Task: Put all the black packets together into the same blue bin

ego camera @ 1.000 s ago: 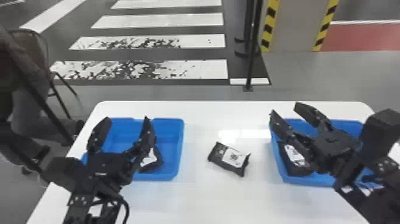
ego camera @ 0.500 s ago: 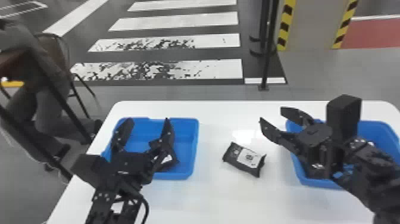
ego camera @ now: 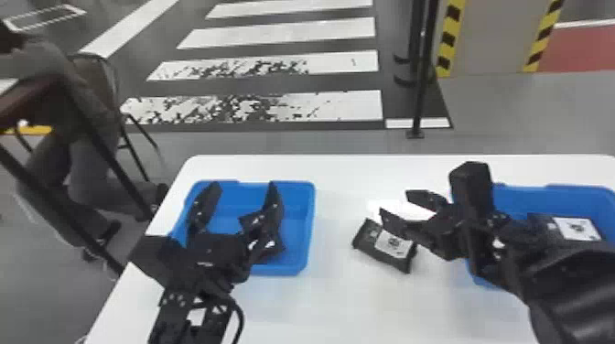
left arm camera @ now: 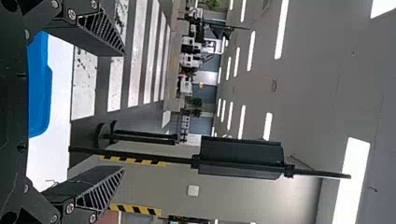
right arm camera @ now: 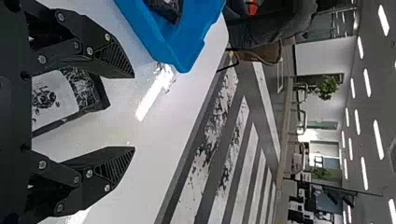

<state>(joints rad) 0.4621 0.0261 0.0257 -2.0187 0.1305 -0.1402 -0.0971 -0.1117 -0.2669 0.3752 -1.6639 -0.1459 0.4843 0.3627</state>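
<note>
In the head view, we identify a white table point(ego camera: 320, 315) with rounded corners. Beyond it, we find grey flooring point(ego camera: 512, 110) and a dark section marked with white crosswalk stripes point(ego camera: 338, 107). We locate a black upright post point(ego camera: 424, 82) near yellow-and-black edging point(ego camera: 450, 27). In the left wrist view, we observe lit strip lights point(left arm camera: 282, 28) on a grey ceiling point(left arm camera: 317, 93).
</note>
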